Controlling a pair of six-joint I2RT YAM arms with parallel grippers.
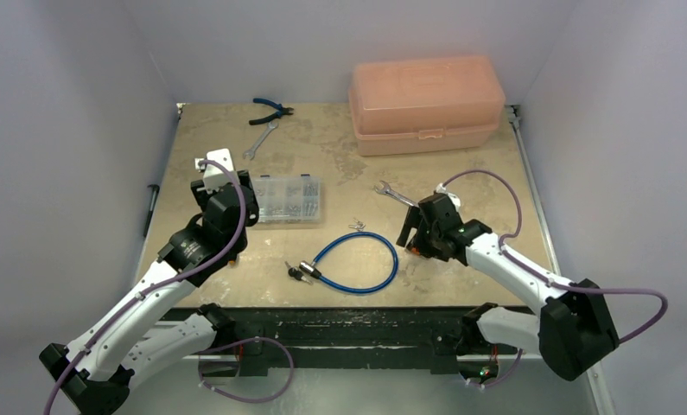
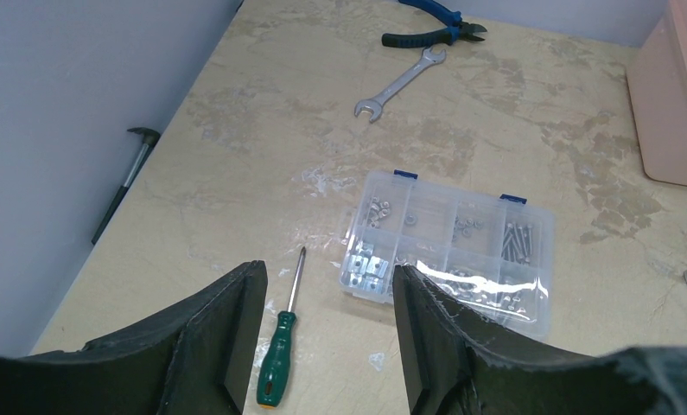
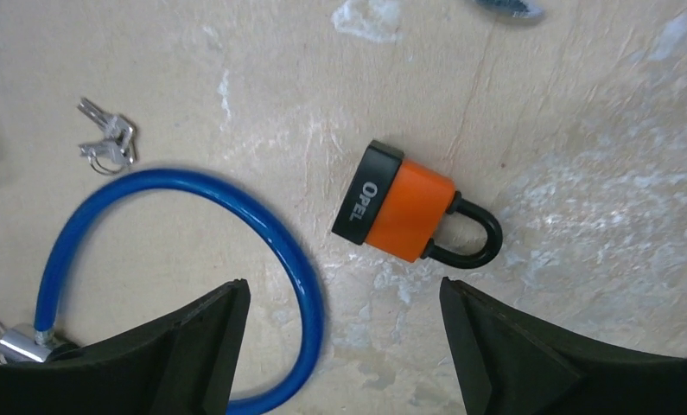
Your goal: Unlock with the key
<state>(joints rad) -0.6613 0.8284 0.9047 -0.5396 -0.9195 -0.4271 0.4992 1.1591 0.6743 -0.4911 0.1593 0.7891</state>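
Here, right gripper [image 3: 340, 346] jaws apart (left gripper [image 2: 327, 337] likewise); silver key bunch [image 3: 106, 143] at ten o'clock risks being mistaken for black-headed key [image 1: 293, 271].

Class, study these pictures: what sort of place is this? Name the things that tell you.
Probably a robot workbench set up like a workshop: pliers and a wrench lie on the table, with a clear screw organiser and a plastic toolbox.

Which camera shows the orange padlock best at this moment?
The right wrist view: the orange padlock lies flat in full view, with its black shackle and the OPEL lettering clear, just beyond the open fingers of the right gripper. The top external view hides it almost wholly beneath that gripper. The left wrist view does not show it.
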